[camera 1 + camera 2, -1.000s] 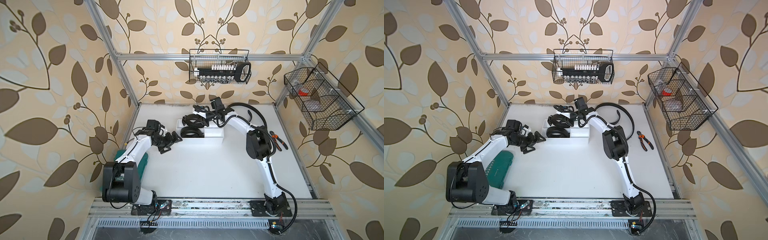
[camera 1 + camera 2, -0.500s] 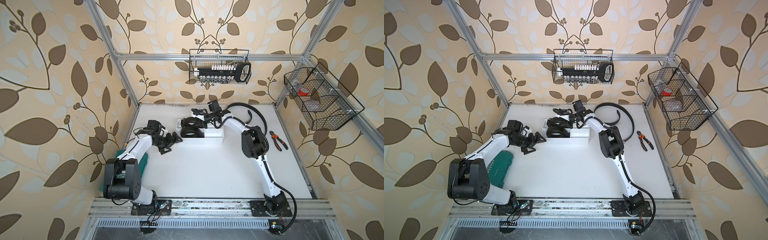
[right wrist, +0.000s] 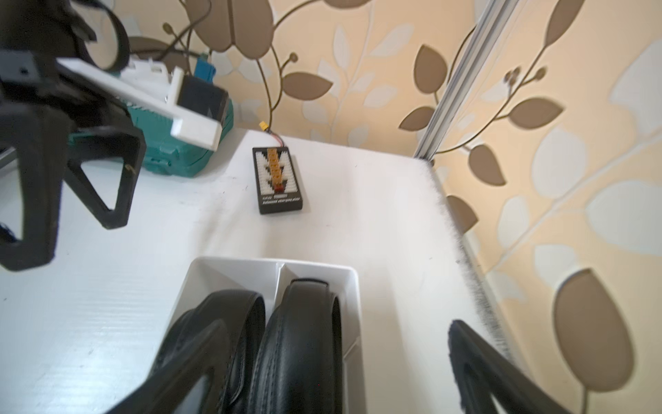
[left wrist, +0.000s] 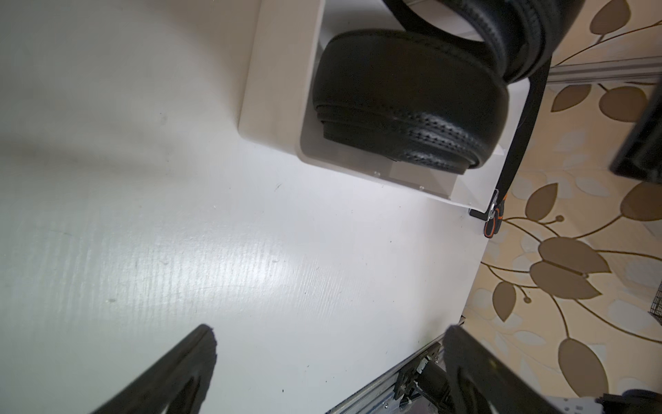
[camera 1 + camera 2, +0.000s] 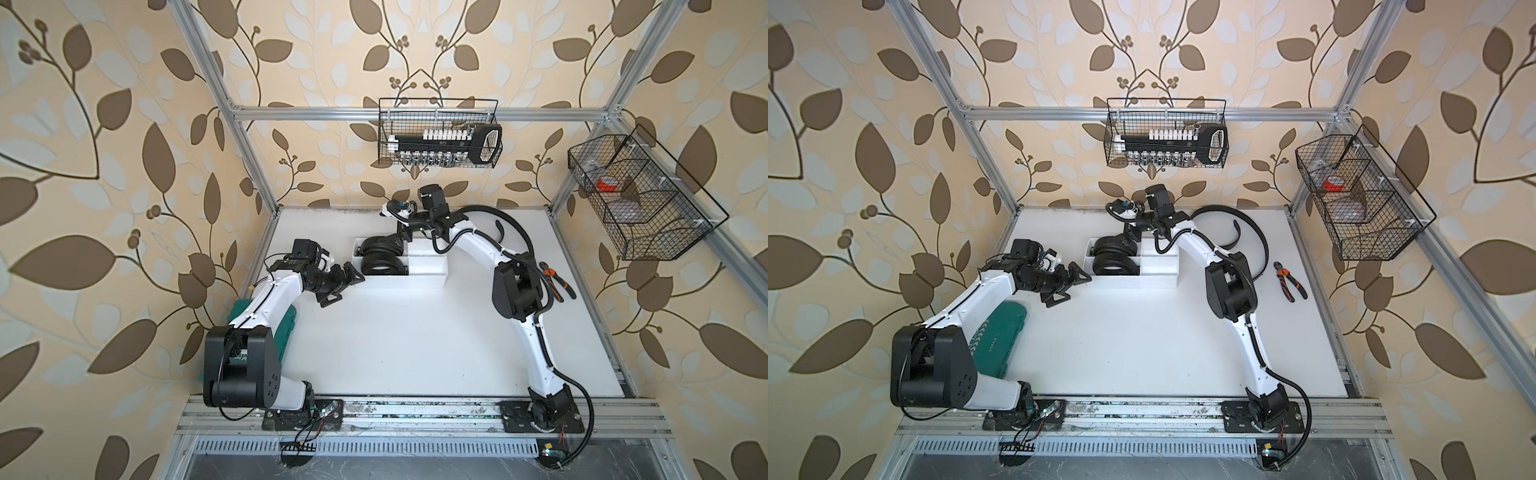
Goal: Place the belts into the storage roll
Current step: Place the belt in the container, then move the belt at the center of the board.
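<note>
The right jaws are spread, empty, over two coiled black leather belts [image 5: 380, 249] set in the left compartments of the white plastic divided tray [image 5: 424, 281]; the left jaws are spread beside its left end. A third black belt [image 5: 1246, 215] is seen uncoiled on the white desk [image 5: 415, 353], arcing behind the right arm, nearer it

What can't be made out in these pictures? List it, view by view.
- Loose belt: both top views, partly behind the right arm; buckle unseen.
- Coiled belts: right wrist view, blurred, cut off by the frame edge; buckles unseen.
- Side wire basket: both top views, contents too small behind mesh.
- Small black board: right wrist view, label blurred.
</note>
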Tool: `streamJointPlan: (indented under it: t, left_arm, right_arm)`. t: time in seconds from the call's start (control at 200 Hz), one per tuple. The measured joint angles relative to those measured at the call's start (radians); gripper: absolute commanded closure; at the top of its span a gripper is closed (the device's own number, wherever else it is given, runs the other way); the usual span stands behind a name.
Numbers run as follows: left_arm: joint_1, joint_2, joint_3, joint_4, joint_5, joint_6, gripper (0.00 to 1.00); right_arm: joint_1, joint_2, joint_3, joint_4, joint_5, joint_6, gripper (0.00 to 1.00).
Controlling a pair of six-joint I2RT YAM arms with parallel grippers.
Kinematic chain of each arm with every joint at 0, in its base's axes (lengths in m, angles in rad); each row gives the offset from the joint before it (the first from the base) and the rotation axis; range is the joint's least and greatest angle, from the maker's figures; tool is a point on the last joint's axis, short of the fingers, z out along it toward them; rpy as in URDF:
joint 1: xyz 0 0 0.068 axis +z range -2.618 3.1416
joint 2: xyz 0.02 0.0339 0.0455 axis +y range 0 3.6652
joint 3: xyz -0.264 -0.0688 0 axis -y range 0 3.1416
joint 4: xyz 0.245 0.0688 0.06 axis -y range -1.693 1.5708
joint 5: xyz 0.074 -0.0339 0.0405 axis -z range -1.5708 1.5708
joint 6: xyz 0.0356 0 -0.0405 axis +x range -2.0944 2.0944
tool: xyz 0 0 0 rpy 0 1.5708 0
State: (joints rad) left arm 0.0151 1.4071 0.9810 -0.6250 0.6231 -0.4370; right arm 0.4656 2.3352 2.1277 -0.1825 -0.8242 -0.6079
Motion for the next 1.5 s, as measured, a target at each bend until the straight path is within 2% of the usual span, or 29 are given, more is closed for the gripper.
streamJointPlan:
  t: [0.13, 0.315, 0.455, 0.6, 0.78, 1.075, 1.2, 1.275, 1.315, 1.44, 1.499]
  left_arm:
    - [0.0, -0.026, 0.0, 0.0, -0.005, 0.0, 0.01]
    - [0.0, -0.063, -0.001, 0.001, -0.004, 0.0, 0.01]
    - [0.0, -0.065, -0.005, 0.006, 0.002, -0.001, 0.01]
    - [0.0, -0.065, -0.006, 0.013, 0.012, -0.005, 0.01]
    - [0.0, -0.065, -0.023, 0.031, 0.034, -0.013, 0.01]
    - [0.0, -0.064, -0.033, 0.038, 0.067, -0.016, 0.01]
    - [0.0, -0.061, -0.033, 0.041, 0.079, -0.016, 0.01]
    - [0.0, -0.056, -0.033, 0.046, 0.084, -0.016, 0.01]
    - [0.0, -0.053, -0.033, 0.047, 0.085, -0.017, 0.01]
    - [0.0, -0.05, -0.033, 0.048, 0.085, -0.019, 0.01]
    - [0.0, -0.05, -0.033, 0.049, 0.086, -0.019, 0.01]
  right_arm:
    - [0.0, -0.218, -0.171, 0.049, 0.128, 0.063, 0.01]
    - [-0.006, -0.596, -0.526, 0.056, 0.477, 0.156, 0.01]
    - [-0.067, -0.681, -0.635, -0.018, 0.708, 0.232, 0.01]
    - [-0.196, -0.581, -0.637, -0.117, 0.849, 0.32, 0.01]
    - [-0.328, -0.353, -0.486, -0.211, 0.849, 0.399, 0.01]
    - [-0.346, 0.013, -0.111, -0.275, 0.73, 0.453, 0.01]
    - [-0.345, 0.1, -0.063, -0.304, 0.684, 0.475, 0.02]
    - [-0.345, 0.125, -0.063, -0.327, 0.663, 0.492, 0.09]
    - [-0.345, 0.134, -0.063, -0.339, 0.657, 0.5, 0.16]
    - [-0.345, 0.137, -0.057, -0.356, 0.651, 0.521, 0.48]
    - [-0.345, 0.137, -0.066, -0.357, 0.653, 0.529, 0.74]
